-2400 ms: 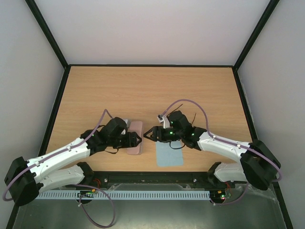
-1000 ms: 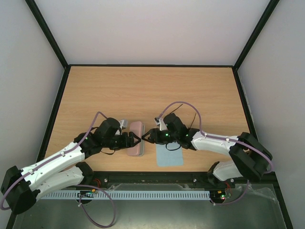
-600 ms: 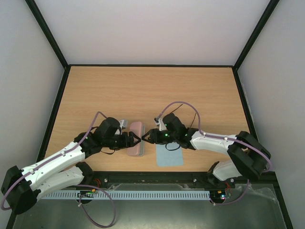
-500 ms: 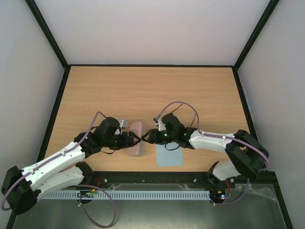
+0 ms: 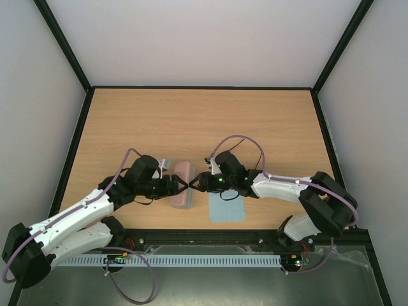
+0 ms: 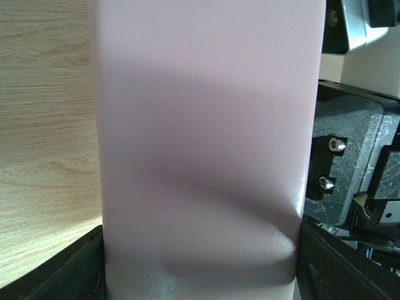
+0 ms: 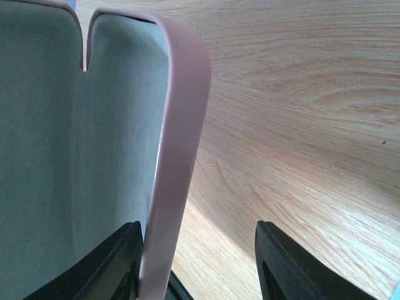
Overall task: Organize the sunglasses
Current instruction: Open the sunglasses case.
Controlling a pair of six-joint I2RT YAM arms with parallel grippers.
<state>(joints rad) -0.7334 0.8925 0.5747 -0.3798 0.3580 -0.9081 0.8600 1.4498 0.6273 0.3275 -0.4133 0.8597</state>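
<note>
The pinkish case (image 5: 183, 171) is held up above the table between my two grippers. My left gripper (image 5: 179, 187) grips it across its width; in the left wrist view the case (image 6: 206, 125) fills the gap between both fingers (image 6: 59, 272). My right gripper (image 5: 197, 183) is open at the case's right edge. In the right wrist view the case's pink rim (image 7: 181, 125) stands between the fingers, against the left one (image 7: 119, 262), beside the grey-green inside (image 7: 62, 156). The sunglasses are not clearly visible. A thin black loop (image 5: 231, 196) lies under my right arm; I cannot tell what it is.
A light blue square cloth (image 5: 226, 210) lies on the wooden table (image 5: 204, 121) just right of the case, partly under my right arm. Black frame rails border the table on all sides.
My right gripper has moved slightly left at the case's right edge. My left gripper has stayed on the case, and its arm has shifted slightly.
</note>
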